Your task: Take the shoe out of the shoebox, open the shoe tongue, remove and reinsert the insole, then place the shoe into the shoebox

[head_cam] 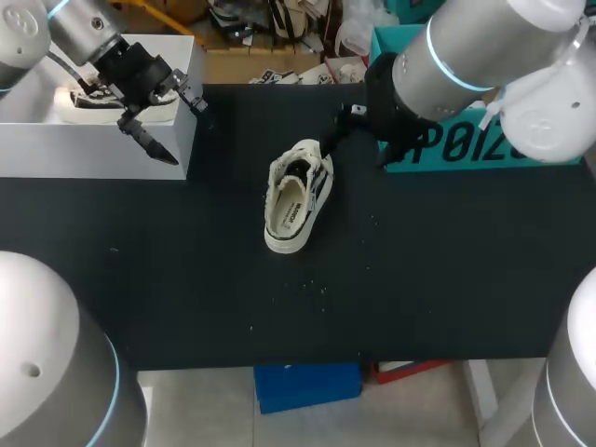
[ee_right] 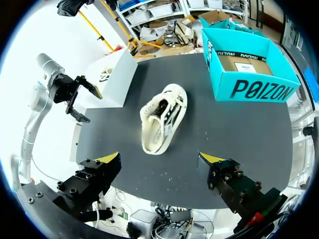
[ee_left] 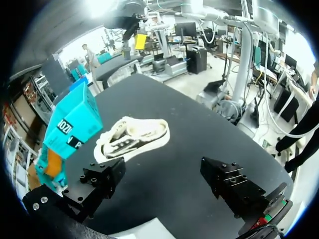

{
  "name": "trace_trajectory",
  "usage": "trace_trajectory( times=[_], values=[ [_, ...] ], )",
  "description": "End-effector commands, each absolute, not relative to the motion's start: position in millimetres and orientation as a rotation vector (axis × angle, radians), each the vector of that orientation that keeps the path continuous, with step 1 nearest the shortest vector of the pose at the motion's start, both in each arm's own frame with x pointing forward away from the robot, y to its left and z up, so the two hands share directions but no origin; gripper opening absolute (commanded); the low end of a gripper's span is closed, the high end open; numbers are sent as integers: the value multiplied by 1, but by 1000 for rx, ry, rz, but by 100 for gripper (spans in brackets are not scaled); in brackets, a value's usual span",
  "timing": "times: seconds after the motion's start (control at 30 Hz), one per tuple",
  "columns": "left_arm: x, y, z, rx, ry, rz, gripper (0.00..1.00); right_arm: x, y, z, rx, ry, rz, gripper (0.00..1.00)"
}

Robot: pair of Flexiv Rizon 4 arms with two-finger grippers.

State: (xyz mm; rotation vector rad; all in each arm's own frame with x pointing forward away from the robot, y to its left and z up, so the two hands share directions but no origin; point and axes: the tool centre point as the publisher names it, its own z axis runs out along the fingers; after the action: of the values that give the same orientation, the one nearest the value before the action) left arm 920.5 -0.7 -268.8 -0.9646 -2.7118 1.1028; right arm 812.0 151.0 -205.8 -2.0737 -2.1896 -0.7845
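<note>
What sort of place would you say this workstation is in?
Likely a robotics lab bench: a black table served by my left end effector and right end effector, with a staged shoe and a teal shoebox.

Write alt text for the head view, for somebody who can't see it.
A cream shoe lies in the middle of a dark table. The left claw hangs open beside a white box at the left, and the right claw is open just beyond the shoe, by a teal box at the right.
</note>
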Motion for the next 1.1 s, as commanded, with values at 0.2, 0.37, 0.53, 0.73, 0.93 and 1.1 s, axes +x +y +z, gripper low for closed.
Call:
trace_trajectory(
  times=[0.2,0.37,0.53,0.73,0.93,1.1],
  values=[
    [878,19,-261,-717,-2902,1128,100,812,152,-205,-2078,-2190,-783,100],
    [861,35,-267,-529,-3016,1177,100,812,152,-205,-2078,-2190,-783,100],
    [850,48,-276,-384,-3109,1154,100,812,152,-205,-2078,-2190,-783,100],
    [849,53,-283,-306,-3109,1154,100,812,152,-205,-2078,-2190,-783,100],
    [849,53,-283,-306,-3109,1154,100,812,152,-205,-2078,-2190,-783,100],
    [849,53,-283,-306,-3109,1154,100,821,167,-203,-2084,-2382,-595,100]
  ],
)
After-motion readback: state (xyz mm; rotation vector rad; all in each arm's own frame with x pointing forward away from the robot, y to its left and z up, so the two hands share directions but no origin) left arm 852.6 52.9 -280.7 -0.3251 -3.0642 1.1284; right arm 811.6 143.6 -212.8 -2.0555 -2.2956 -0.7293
